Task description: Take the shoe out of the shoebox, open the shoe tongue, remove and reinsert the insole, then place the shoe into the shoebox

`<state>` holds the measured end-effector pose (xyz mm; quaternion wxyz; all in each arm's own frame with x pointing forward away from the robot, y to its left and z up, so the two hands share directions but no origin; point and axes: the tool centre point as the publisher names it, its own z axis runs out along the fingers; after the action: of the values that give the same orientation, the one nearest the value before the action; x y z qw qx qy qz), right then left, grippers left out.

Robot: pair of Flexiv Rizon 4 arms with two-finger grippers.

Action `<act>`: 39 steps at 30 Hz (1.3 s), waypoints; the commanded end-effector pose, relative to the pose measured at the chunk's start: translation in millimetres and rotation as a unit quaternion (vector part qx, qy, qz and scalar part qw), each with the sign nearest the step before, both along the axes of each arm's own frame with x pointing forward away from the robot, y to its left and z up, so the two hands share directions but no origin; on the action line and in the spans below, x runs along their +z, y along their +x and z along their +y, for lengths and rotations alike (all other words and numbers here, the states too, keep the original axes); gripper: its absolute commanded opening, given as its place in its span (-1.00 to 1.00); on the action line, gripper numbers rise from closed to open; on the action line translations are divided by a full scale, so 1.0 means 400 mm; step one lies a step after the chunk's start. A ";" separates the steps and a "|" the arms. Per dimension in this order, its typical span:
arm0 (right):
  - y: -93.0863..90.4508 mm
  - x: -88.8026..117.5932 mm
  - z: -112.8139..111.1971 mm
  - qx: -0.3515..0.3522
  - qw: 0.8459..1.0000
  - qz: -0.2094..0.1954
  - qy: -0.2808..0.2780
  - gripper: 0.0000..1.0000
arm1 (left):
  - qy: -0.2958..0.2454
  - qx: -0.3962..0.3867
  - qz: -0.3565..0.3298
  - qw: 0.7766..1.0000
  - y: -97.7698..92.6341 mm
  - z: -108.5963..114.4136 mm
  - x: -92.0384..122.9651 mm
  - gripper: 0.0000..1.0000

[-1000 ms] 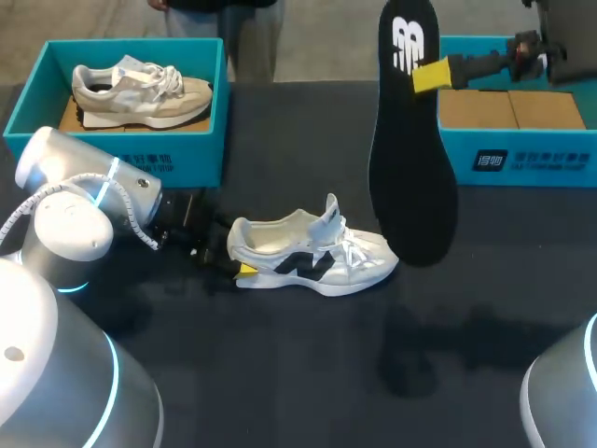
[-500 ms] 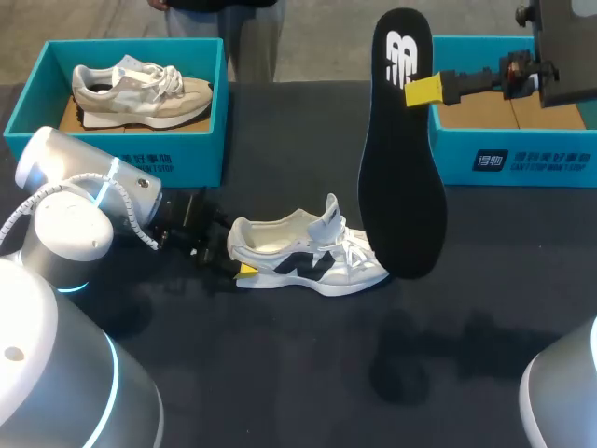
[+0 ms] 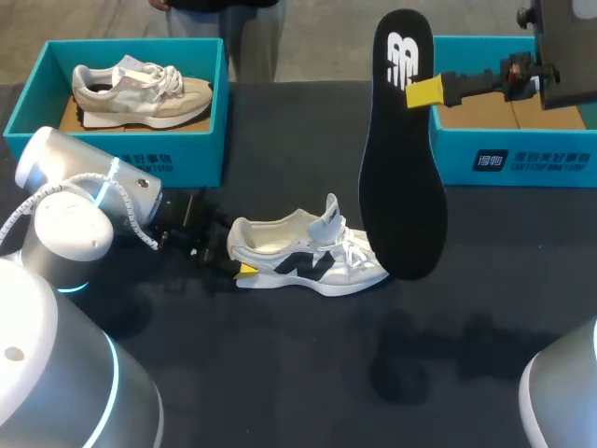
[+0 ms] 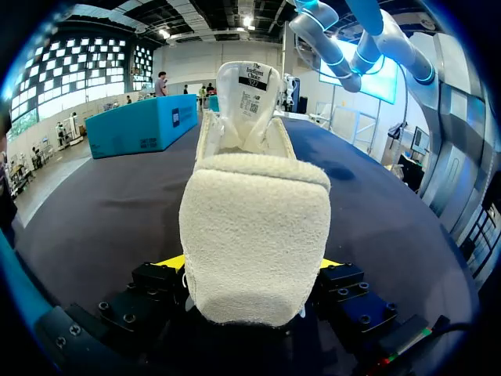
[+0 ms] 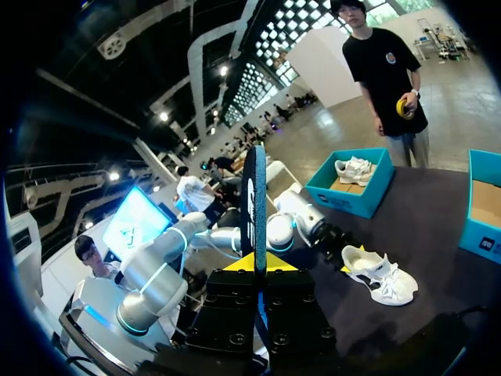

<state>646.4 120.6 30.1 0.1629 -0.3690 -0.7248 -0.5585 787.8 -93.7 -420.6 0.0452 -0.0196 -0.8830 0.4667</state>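
A white shoe (image 3: pixel 308 252) with a black side mark lies on the dark table, toe to the right, tongue standing up. My left gripper (image 3: pixel 240 266) is at its heel; in the left wrist view the fuzzy heel (image 4: pixel 254 235) fills the space between the yellow fingertips (image 4: pixel 174 262), which press it from both sides. My right gripper (image 3: pixel 423 91) is shut on a black insole (image 3: pixel 401 177) that hangs upright in the air above the shoe's toe. Seen from the right wrist, the insole (image 5: pixel 254 207) stands edge-on between that gripper's (image 5: pixel 255 265) tips, with the shoe (image 5: pixel 381 276) far below.
A teal shoebox (image 3: pixel 522 163) with a cardboard floor stands at the back right, behind the right gripper. A second teal box (image 3: pixel 121 154) at the back left holds a beige shoe (image 3: pixel 140 93). Bare dark table lies in front of the white shoe.
My right gripper has carried the insole a little to the left and slightly down, over the shoe's toe. The left gripper and the shoe have stayed still.
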 end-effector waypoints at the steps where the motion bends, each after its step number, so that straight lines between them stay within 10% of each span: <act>1: 0.004 0.000 0.006 0.000 1.000 0.001 -0.001 -1.00 | 0.002 -0.001 0.000 1.000 -0.001 -0.004 -0.014 -1.00; 5: 0.004 0.000 0.006 0.000 1.000 0.001 -0.001 -1.00 | 0.002 0.000 -0.001 1.000 -0.002 -0.003 -0.010 -0.87; 6: 0.004 0.000 0.006 0.000 1.000 0.001 -0.001 -1.00 | 0.001 0.000 -0.001 1.000 -0.004 -0.001 -0.005 -0.62; 9: 0.004 0.000 0.006 0.000 1.000 0.001 -0.001 -1.00 | 0.003 -0.002 -0.003 1.000 -0.009 0.003 0.005 1.00; 39: 0.004 0.000 0.006 0.000 1.000 0.001 -0.001 -1.00 | 0.202 0.005 0.001 0.979 -0.011 0.094 0.139 1.00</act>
<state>645.3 119.7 30.2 0.1628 -0.3695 -0.7245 -0.5586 779.2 -58.7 -376.4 0.0365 -0.0023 -0.9433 0.3299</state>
